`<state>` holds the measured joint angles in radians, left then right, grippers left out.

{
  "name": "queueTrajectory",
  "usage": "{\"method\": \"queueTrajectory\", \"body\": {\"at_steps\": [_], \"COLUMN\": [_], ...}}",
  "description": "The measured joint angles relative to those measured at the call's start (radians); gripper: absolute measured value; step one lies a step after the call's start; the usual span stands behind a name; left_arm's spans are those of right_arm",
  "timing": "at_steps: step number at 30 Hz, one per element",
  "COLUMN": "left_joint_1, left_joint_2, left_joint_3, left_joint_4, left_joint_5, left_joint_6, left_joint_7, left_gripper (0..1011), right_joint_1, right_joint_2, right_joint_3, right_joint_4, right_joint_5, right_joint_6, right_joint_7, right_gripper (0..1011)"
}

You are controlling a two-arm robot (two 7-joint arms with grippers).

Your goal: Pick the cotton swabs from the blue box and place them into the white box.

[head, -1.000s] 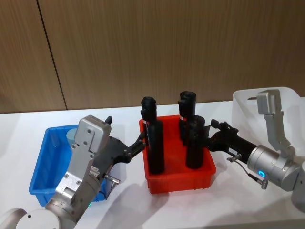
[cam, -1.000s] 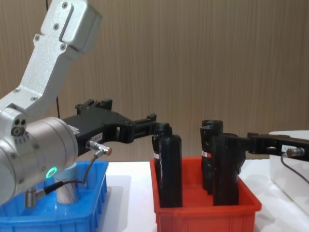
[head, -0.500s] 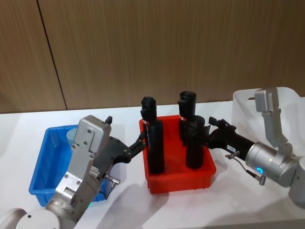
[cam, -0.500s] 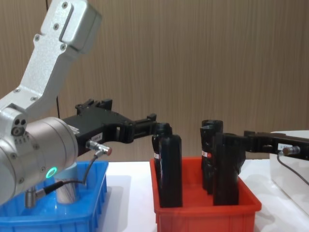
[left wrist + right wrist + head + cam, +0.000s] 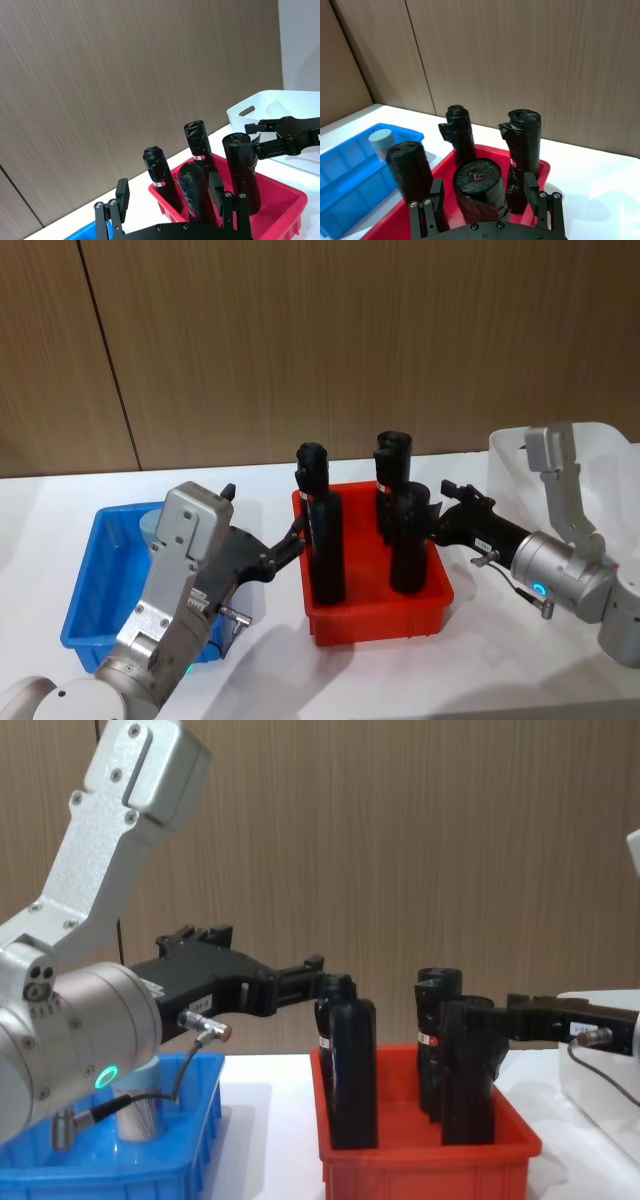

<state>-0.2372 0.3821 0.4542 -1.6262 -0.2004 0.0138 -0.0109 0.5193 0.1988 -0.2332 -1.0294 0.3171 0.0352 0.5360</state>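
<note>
Since a second ago the right gripper (image 5: 437, 512) has crept left, jaws spread around the near-right black roll (image 5: 408, 540) in the red bin (image 5: 380, 625). Left gripper (image 5: 298, 535) hangs open beside the blue box (image 5: 85, 600), where one cotton swabs jar (image 5: 140, 1112) stands; the white box (image 5: 610, 455) sits far right

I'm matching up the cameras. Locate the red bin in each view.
Head view: red bin at centre, between the two arms.
Chest view: red bin at bottom centre, right of the blue box.
Left wrist view: red bin in front of the white box.
Right wrist view: red bin beside the blue box.
Shared landmark: the black rolls standing in it.
</note>
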Motion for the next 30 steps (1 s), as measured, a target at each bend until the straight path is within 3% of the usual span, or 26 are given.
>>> {"method": "queueTrajectory", "body": {"at_steps": [15, 30], "left_joint_1": [0.0, 0.0], "left_joint_2": [0.0, 0.0], "left_joint_3": [0.0, 0.0], "left_joint_4": [0.0, 0.0], "left_joint_5": [0.0, 0.0], "left_joint_6": [0.0, 0.0], "left_joint_7": [0.0, 0.0], "left_gripper": [1004, 1004], "right_joint_1": [0.087, 0.154], "right_joint_2": [-0.028, -0.059], "right_joint_3": [-0.013, -0.042], "right_joint_4": [0.157, 0.27], "right_joint_5": [-0.05, -0.078], "right_joint_6": [-0.072, -0.108], "right_joint_7": [-0.017, 0.0], "right_gripper": [1002, 1002]}}
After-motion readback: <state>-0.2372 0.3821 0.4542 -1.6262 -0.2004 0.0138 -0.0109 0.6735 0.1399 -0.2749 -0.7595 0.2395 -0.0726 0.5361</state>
